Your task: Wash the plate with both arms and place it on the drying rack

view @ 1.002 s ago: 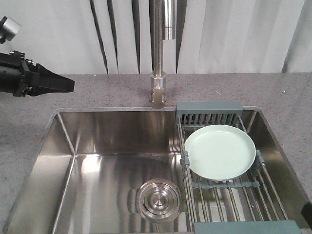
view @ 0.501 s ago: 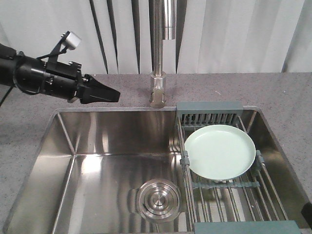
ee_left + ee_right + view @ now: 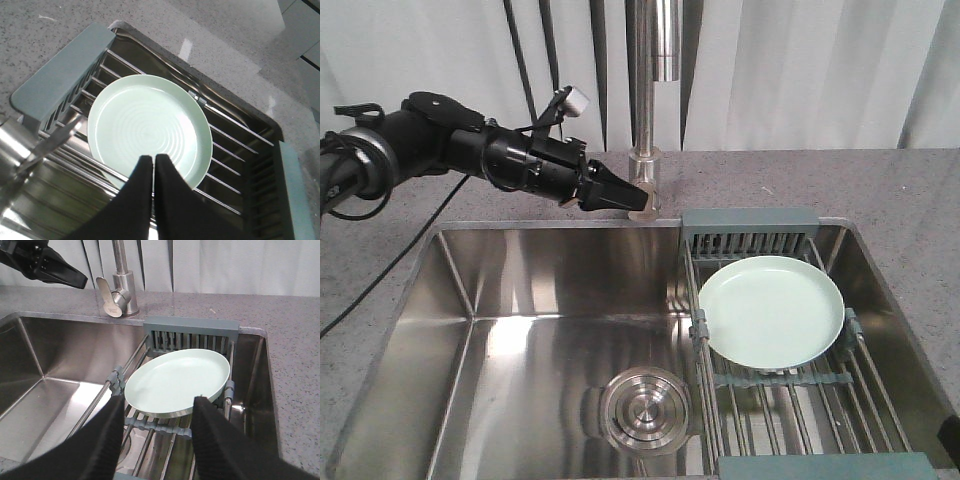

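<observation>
**Mint plate on rack, both arms clear of it**

The round pale mint-green plate (image 3: 771,311) lies tilted on the steel-rod drying rack (image 3: 782,395) with grey-blue bars, at the right side of the stainless steel sink (image 3: 520,330). It sits beyond and below the left arm's black pointed jaws (image 3: 153,161), which are pressed together, holding nothing, up by the chrome tap (image 3: 648,110). The right arm's black jaws (image 3: 159,410) stand wide apart, empty, the plate just ahead between them. The speckled grey table (image 3: 880,190) surrounds the sink.
</observation>
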You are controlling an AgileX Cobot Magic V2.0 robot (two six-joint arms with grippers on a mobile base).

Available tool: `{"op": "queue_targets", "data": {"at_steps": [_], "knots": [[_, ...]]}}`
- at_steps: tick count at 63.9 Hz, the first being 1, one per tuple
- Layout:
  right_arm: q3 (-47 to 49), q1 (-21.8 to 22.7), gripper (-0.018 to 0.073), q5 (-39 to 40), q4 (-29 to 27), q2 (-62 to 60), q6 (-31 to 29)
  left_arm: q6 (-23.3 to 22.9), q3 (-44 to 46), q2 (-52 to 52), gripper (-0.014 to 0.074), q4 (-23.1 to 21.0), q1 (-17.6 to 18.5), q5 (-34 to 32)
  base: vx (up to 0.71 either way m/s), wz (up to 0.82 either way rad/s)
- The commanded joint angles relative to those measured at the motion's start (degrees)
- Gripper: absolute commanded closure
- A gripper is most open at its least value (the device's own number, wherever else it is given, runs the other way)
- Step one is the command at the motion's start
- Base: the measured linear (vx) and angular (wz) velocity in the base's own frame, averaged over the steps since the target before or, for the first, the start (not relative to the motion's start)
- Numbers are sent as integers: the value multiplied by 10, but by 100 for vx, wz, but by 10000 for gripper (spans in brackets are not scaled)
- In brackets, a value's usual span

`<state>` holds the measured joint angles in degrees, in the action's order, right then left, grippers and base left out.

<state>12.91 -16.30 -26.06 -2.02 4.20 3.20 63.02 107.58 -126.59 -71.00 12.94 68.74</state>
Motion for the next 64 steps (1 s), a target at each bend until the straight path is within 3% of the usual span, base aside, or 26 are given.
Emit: {"op": "queue_targets", "data": {"at_steps": [1,13,30,50,64], "knots": [[14,2,248,43,0,7,-4,-6,49,9,603,-46,11,30,0,0],[14,2,248,43,0,7,-4,-10,99,-33,603,-44,17,21,0,0],[14,2,248,43,0,7,-4,-15,161,-67,603,-43,17,-44,0,0],[14,2,248,43,0,7,-4,-15,169,-70,603,-42,17,-128,0,0],[14,2,248,43,0,7,-7,-16,169,-70,603,-42,17,-137,0,0]]}}
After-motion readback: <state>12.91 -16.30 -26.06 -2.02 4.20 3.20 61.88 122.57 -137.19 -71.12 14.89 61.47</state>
